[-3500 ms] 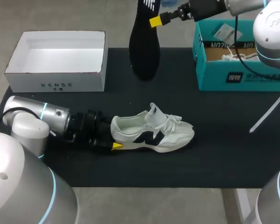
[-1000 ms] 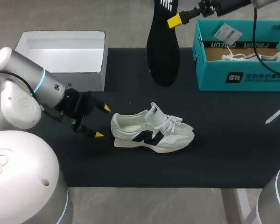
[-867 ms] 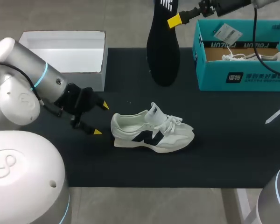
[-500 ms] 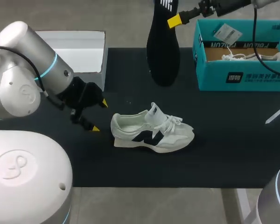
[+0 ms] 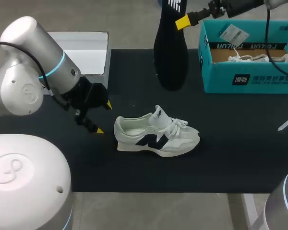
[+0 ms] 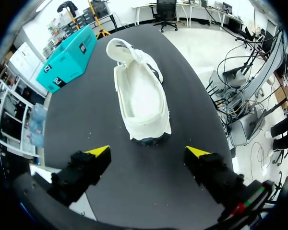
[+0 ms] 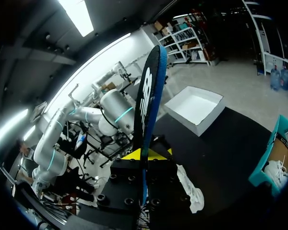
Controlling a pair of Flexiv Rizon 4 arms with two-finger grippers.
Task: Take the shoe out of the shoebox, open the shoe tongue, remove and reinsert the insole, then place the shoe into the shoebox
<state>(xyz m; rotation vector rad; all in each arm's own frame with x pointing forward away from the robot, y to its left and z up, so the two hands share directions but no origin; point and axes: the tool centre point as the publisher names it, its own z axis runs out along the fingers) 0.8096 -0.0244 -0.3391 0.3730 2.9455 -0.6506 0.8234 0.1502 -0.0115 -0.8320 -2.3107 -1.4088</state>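
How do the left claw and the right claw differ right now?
The left claw is open and empty; the right claw is shut on the long black insole. The left claw sits low by the heel of the white sneaker; the right claw is high beside the teal cardboard shoebox. Both have yellow tips.

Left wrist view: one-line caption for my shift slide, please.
Open left gripper poised behind the heel of the white shoe on the black table, teal shoebox farther off.

Bright, even light falls on the black worktop (image 5: 230,158), and shadows there are faint. A ceiling lamp (image 7: 79,14) glares in the dim right wrist view.
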